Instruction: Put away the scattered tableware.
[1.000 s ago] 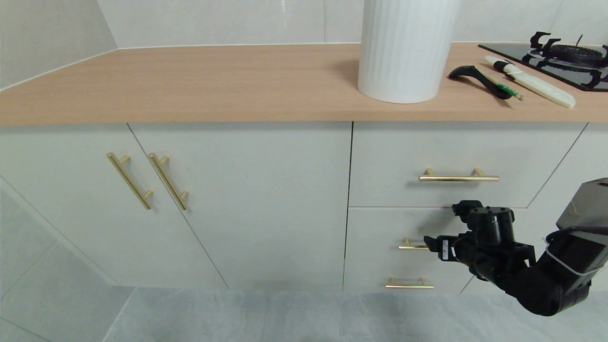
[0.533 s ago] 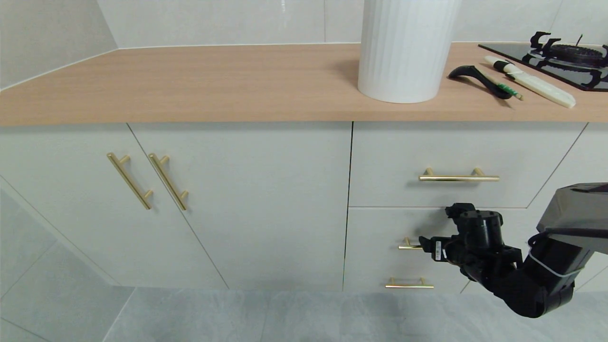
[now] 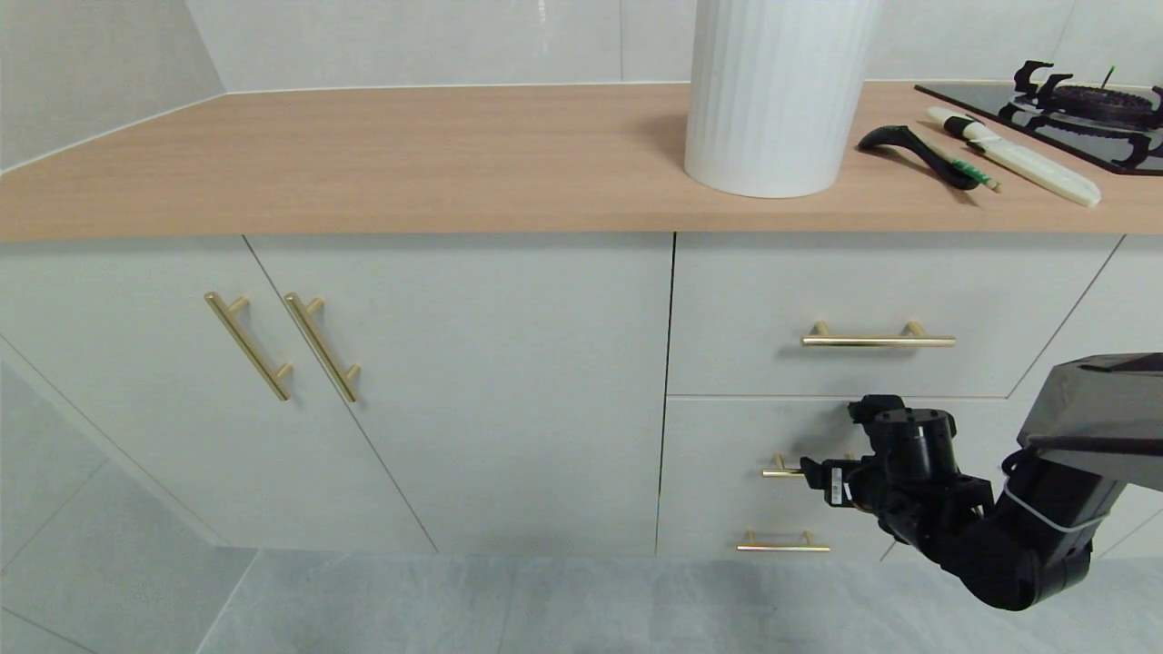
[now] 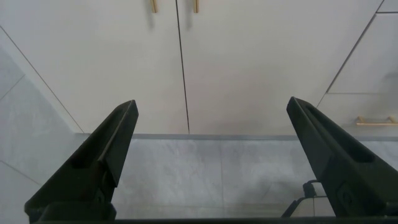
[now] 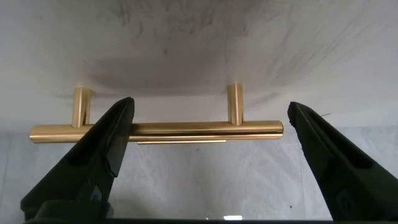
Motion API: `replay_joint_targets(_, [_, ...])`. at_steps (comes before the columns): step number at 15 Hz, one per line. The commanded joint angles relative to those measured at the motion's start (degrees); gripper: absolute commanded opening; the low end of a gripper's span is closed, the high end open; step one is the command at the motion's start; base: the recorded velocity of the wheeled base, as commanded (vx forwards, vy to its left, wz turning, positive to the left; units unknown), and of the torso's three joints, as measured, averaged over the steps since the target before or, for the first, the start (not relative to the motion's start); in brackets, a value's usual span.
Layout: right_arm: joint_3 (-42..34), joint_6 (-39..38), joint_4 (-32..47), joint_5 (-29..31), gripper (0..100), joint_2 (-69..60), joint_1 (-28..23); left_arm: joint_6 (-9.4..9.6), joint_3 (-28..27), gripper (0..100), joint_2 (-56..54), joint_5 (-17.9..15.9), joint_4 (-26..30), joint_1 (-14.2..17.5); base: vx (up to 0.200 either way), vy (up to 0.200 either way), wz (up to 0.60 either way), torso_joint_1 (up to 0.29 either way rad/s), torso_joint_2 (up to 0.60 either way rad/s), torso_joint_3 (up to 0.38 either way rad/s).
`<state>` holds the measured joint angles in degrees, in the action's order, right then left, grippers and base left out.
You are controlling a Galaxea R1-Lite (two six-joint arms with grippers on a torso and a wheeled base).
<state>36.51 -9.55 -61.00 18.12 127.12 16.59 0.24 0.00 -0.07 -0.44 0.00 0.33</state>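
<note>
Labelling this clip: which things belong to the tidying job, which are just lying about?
Job: black curved utensil, long cream utensil, green-banded chopstick, gold middle-drawer handle, right gripper with open jaws.
Lying about: tall white ribbed container, black gas hob, gold cupboard-door handles.

The right arm (image 3: 999, 559) is glossy black, with a grey boxy link (image 3: 1104, 404), a white cable (image 3: 1045, 515) looped round it and a small white label (image 3: 849, 490). The left gripper (image 4: 211, 118) and right gripper (image 5: 208, 121) have black wedge-shaped fingers (image 4: 112, 155).
</note>
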Motion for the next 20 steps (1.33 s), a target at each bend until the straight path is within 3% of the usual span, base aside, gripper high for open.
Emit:
replay_joint_targets(1, [0.0,0.1,0.2,0.0,100,0.1,0.0,0.02,0.0,100,0.1,0.0,0.0,0.0,0.000,0.000,0.00,0.000,0.00,0.000])
replay_joint_targets(4, [-1.1,0.1,1.3,-0.1,100,-0.5,0.0,0.02,0.0,100,0.1,0.0,0.0,0.0,0.000,0.000,0.00,0.000,0.00,0.000])
replay_joint_targets(9, [-2.8,1.5,11.3,-1.0,100,-9.7,0.0,0.02,0.0,100,0.1,0.0,0.0,0.0,0.000,0.000,0.00,0.000,0.00,0.000])
replay_joint_targets(11, [-3.2,2.9,22.7,-3.6,100,-20.8,0.0,0.02,0.0,100,0.1,0.0,0.0,0.0,0.000,0.000,0.00,0.000,0.00,0.000])
replay_joint_targets(12, [-1.2,2.9,36.9,-8.1,100,-33.1,0.6,0.02,0.0,100,0.1,0.0,0.0,0.0,0.000,0.000,0.00,0.000,0.00,0.000])
replay_joint_targets(13, [1.5,2.9,45.3,-10.8,100,-39.9,1.3,-0.07,0.0,100,0.1,0.0,0.0,0.0,0.000,0.000,0.00,0.000,0.00,0.000])
replay_joint_targets(15, [4.4,2.7,53.2,-12.8,100,-48.3,3.2,0.02,0.0,100,0.1,0.0,0.0,0.0,0.000,0.000,0.00,0.000,0.00,0.000])
replay_joint_targets(17, [4.4,2.4,51.1,-12.1,100,-49.5,5.2,0.02,0.0,100,0.1,0.0,0.0,0.0,0.000,0.000,0.00,0.000,0.00,0.000])
replay_joint_targets(20, [2.2,-0.5,40.6,-11.1,100,-41.5,5.3,0.02,0.0,100,0.1,0.0,0.0,0.0,0.000,0.000,0.00,0.000,0.00,0.000])
